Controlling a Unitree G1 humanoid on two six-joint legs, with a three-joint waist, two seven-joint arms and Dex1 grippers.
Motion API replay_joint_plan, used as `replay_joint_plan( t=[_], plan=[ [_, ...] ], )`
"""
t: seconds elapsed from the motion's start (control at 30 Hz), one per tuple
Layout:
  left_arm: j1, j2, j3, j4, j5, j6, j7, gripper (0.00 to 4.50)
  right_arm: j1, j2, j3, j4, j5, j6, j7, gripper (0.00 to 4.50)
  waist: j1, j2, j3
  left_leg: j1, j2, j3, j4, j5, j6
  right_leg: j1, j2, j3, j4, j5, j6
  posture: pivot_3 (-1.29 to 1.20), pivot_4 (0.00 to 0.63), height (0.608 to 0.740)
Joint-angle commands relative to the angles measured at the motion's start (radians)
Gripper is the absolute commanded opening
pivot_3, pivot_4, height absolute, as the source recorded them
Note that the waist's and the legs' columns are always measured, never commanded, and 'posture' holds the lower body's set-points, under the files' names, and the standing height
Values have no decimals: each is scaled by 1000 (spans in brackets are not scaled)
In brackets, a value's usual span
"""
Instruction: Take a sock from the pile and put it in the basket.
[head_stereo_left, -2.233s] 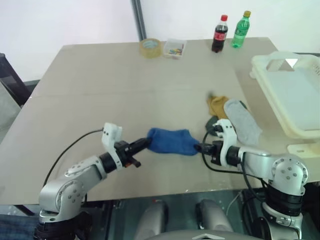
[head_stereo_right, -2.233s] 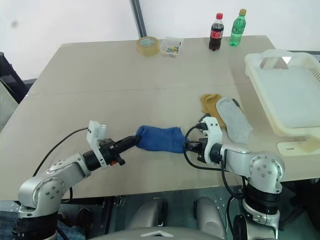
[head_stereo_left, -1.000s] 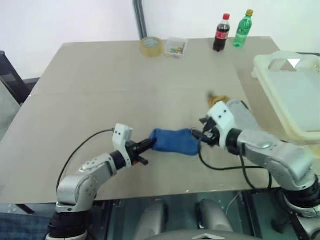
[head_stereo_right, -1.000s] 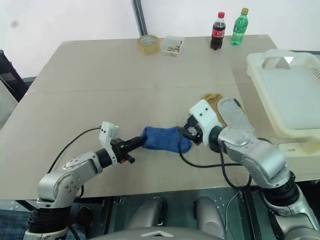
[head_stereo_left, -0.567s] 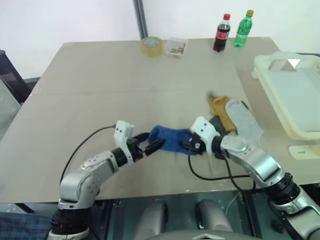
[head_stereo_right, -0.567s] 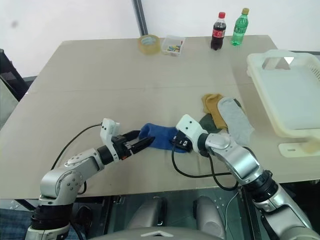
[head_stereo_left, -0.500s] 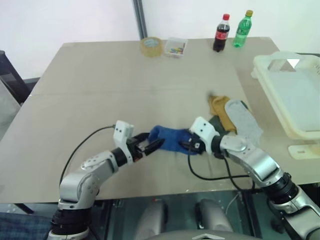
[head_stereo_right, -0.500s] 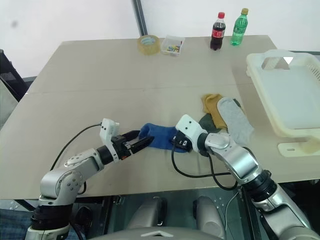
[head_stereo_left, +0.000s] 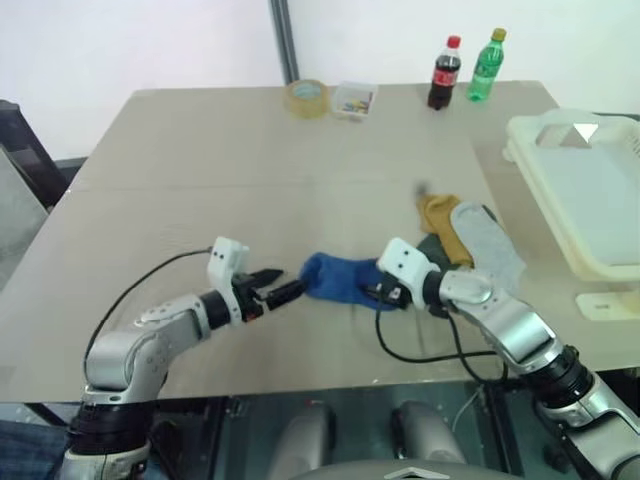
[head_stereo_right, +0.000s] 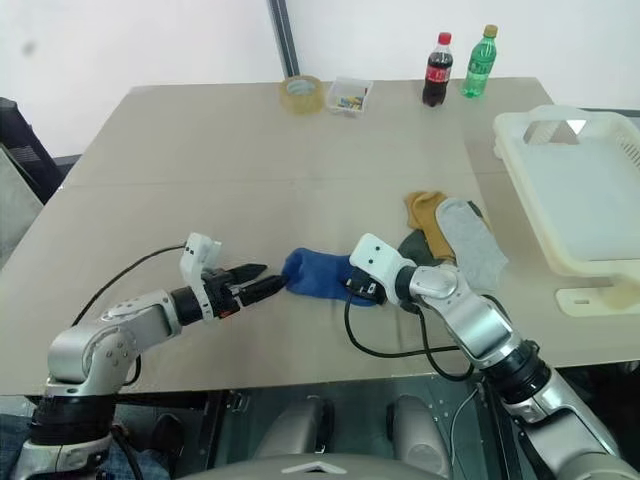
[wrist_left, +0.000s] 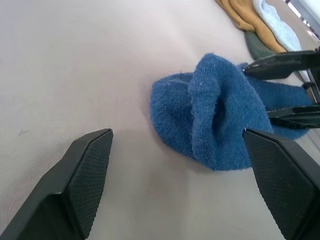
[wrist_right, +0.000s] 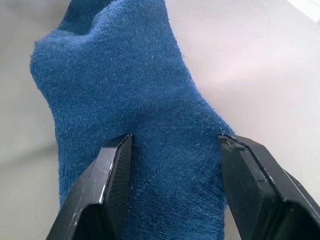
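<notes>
The royal-blue sock (head_stereo_left: 340, 280) lies flat near the table's front edge, left of the pile (head_stereo_left: 465, 235) of mustard-yellow, light grey and dark grey socks. My left gripper (head_stereo_left: 283, 293) is open just left of the sock's bunched end and clear of it; the left wrist view shows the sock (wrist_left: 215, 115) ahead of its spread fingers. My right gripper (head_stereo_left: 372, 292) sits low on the sock's right end, jaws apart. Its fingers (wrist_right: 115, 170) flank the flat fabric (wrist_right: 135, 100) without bunching it. The cream-white basket (head_stereo_left: 520, 135) stands at the right edge.
At the far edge stand a tape roll (head_stereo_left: 305, 97), a small clear box (head_stereo_left: 352, 100), a cola bottle (head_stereo_left: 441, 72) and a green bottle (head_stereo_left: 485, 64). A small white piece (head_stereo_left: 605, 303) lies in front of the basket. Black cables trail from both wrists.
My left gripper has opened, let go of the sock and drawn back to the left. My right gripper has opened partway at the sock's right end and rolled.
</notes>
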Motion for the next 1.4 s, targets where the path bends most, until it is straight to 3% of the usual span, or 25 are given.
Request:
replay_joint_plan(
  t=[0.03, 0.3, 0.57, 0.83, 1.17, 1.4],
  plan=[
    [-15, -34, -53, 77, -44, 107, -29, 4449, 26, 0, 16, 34, -32, 35, 12, 2802, 1, 0, -2, 0, 0, 0, 0, 0, 0, 0, 0, 0, 0, 0, 0, 0, 150, 740],
    [-124, -147, -10, 359, -152, 279, -112, 4449, 29, 14, 7, 24, -51, 32, 26, 2802, 5, 2, -9, 0, -2, -1, 0, 0, 0, 1, 1, -1, 0, 0, 0, 0, 150, 740],
    [-256, -159, 57, 595, -228, 392, -252, 4449, 30, 8, -5, 19, -76, 35, 39, 2802, 4, 4, -12, 0, -3, -2, 0, 0, 0, 1, 1, -2, 0, 0, 0, 0, 150, 740],
    [-290, -220, 105, 594, -304, 501, -290, 4449, 29, 7, -14, 9, -86, 44, 35, 2802, 4, 4, -11, -2, -3, -3, 0, 0, 0, 0, -1, -2, -2, 0, 0, 0, 150, 740],
    [-338, -321, 170, 603, -339, 507, -245, 4449, 18, 6, -20, 5, -106, 43, 45, 2802, 5, 3, -11, -3, -3, -6, 0, 0, 0, 0, -3, -6, -4, 0, 1, 0, 150, 740],
    [-342, -346, 124, 591, -311, 512, -233, 4449, 10, 9, -29, -1, -112, 48, 42, 2802, 6, 3, -11, -5, -4, -8, 0, 0, -1, 1, -4, -8, -6, 0, 1, 0, 150, 740]
  ],
)
